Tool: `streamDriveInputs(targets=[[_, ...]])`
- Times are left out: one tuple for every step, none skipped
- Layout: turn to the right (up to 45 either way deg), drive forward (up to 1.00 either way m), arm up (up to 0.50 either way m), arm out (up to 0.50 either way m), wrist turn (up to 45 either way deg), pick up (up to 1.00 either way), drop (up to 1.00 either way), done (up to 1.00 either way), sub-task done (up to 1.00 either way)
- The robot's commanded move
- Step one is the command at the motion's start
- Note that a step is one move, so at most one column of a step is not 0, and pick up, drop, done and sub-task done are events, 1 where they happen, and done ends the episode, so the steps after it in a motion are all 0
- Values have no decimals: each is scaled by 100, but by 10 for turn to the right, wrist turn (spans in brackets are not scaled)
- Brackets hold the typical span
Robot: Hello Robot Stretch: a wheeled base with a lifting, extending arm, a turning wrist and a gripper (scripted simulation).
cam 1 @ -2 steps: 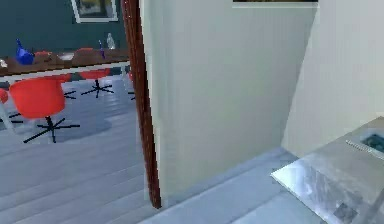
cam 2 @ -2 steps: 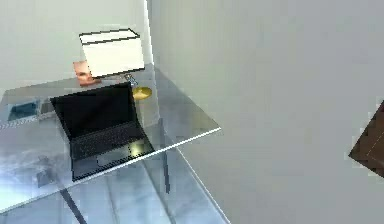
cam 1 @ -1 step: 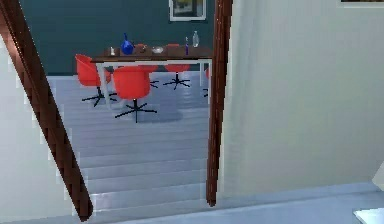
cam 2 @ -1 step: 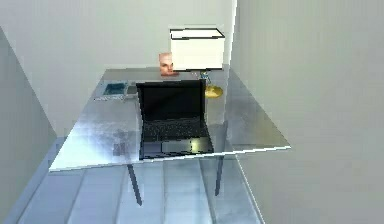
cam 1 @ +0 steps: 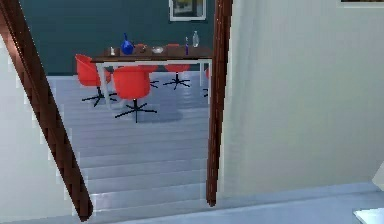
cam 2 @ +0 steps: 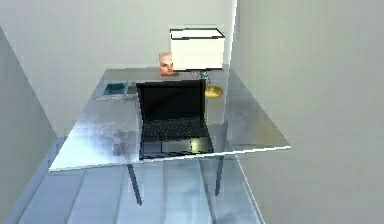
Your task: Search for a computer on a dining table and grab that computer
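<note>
A black laptop computer (cam 2: 174,120) stands with its lid up and its screen dark, near the front edge of a shiny grey table (cam 2: 250,125) in the arm side view. In the forward view, through a doorway, a brown-topped dining table (cam 1: 172,53) with white legs stands against a dark teal wall. On it are a blue bottle (cam 1: 127,45) and a few small items that I cannot make out.
A white-shaded lamp (cam 2: 196,47), a small pinkish bust (cam 2: 167,64) and a flat bluish item (cam 2: 117,90) share the grey table. Dark wooden door posts (cam 1: 217,100) frame the doorway. Red swivel chairs (cam 1: 132,84) surround the dining table. A pale wall (cam 1: 300,100) fills the forward view's right.
</note>
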Motion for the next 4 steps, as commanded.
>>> streamDriveInputs(targets=[[0,0,32,0,0,0,0,0,0],[0,0,0,38,0,0,0,0,0],[0,0,0,0,450,0,0,0,0],[0,0,0,0,450,0,0,0,0]])
